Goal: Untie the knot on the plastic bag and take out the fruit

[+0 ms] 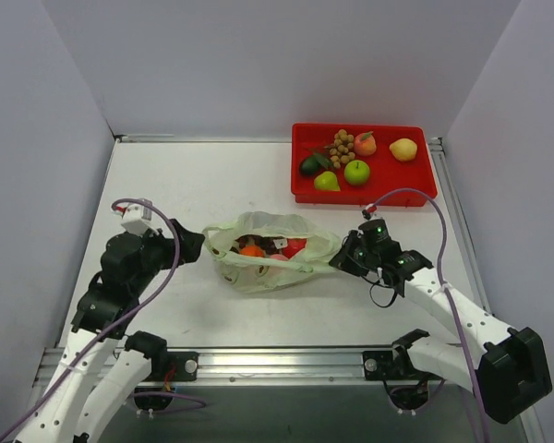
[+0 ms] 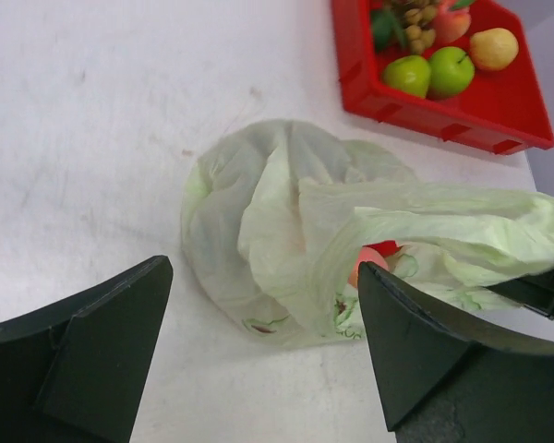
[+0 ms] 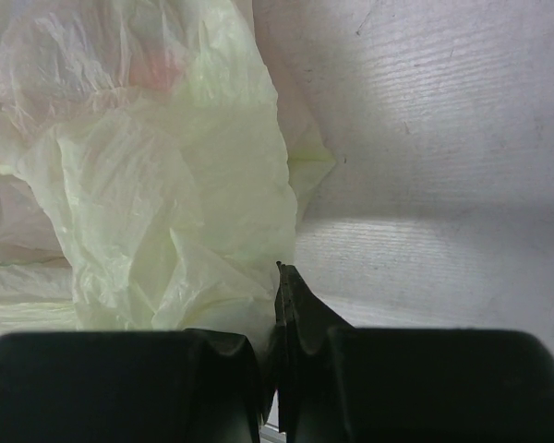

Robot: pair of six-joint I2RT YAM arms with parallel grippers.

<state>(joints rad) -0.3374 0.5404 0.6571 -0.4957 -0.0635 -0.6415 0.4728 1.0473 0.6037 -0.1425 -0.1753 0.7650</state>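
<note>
My left end effector [image 1: 198, 242] stands wide apart, holding nothing, just beside the left end of the plastic bag [image 1: 261, 277]. My right end effector [image 1: 337, 259] is pinched together on the bag's right end. The 1 bag lies between my 2 arms, long axis left to right, mouth gaping. I see no knot. The fruit [image 1: 252, 249] sits inside, at least 2 pieces. The red tray [image 1: 296, 166] beyond holds 6.

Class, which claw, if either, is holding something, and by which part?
The right claw pinches the plastic bag by its stretched handle end; the left claw stands open, holding nothing.
</note>
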